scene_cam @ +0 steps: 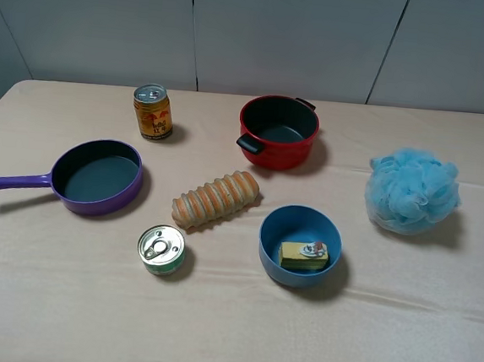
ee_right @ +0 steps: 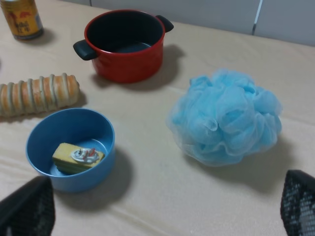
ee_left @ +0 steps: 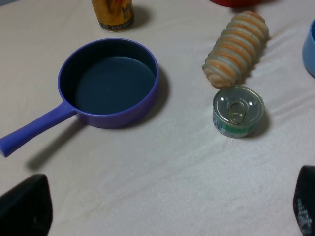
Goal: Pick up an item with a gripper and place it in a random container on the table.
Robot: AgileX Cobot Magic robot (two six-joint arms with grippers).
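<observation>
The yellow cake-slice block (scene_cam: 304,255) lies inside the blue bowl (scene_cam: 275,243) at the table's front middle-right; it also shows in the right wrist view (ee_right: 78,158), in the bowl (ee_right: 44,135). My right gripper (ee_right: 162,216) is open and empty, back from the bowl, with its dark fingertips (ee_right: 27,206) spread wide. My left gripper (ee_left: 165,216) is open and empty too, with its fingertips (ee_left: 24,209) spread wide, back from the purple pan. Neither arm shows in the exterior high view.
On the beige-pink table (scene_cam: 62,301) are a purple frying pan (scene_cam: 98,177), a green-labelled tin (scene_cam: 161,249), a bread loaf (scene_cam: 216,199), a red pot (scene_cam: 278,132), a gold drink can (scene_cam: 152,111) and a blue bath pouf (scene_cam: 412,190).
</observation>
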